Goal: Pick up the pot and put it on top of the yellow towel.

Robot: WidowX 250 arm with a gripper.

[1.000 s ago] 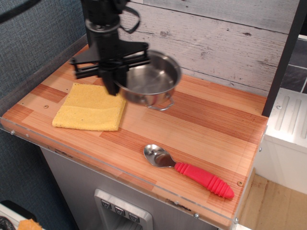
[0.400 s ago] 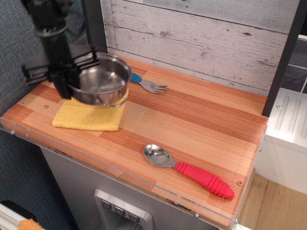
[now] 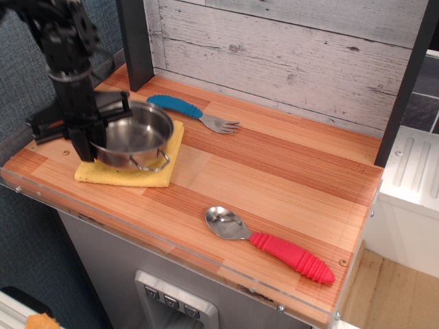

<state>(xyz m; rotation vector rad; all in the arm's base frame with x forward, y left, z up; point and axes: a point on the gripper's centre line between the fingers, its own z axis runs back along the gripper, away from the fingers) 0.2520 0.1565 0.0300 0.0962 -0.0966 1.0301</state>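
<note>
Over the folded mustard-yellow terry towel [image 3: 152,173] at the front-left corner of the bench, the small shiny stainless-steel pot [image 3: 134,135] is seen upright, open side up, with nothing visible inside. One thin wire loop handle is visible on its front side, hanging over the towel. The towel is mostly covered by the pot; only its front strip and right edge are left showing.

The black gripper [image 3: 88,140] is positioned at the pot's left rim, pointing straight down, with the black arm rising above it toward the top-left. The gripper is seen clamped on the pot's left wall; whether the pot's full weight is carried by the towel cannot be told from this view.

Other items on the striped wooden bench top [image 3: 288,178]:
- A metal fork with a blue ribbed handle [image 3: 192,112] is laid near the back edge, just behind and right of the pot, tines pointing right. It is apart from the pot; its handle end lies close to the towel's back-right corner.
- A metal spoon with a red ribbed handle [image 3: 274,245] is laid near the front edge, toward the front-right corner, bowl pointing left. It is well apart from the towel.
- A dark upright post [image 3: 134,42] is fixed at the back-left corner, just behind the gripper.
- A second dark post [image 3: 406,81] is seen at the right edge.

A whitewashed plank wall [image 3: 288,55] runs along the back edge.
</note>
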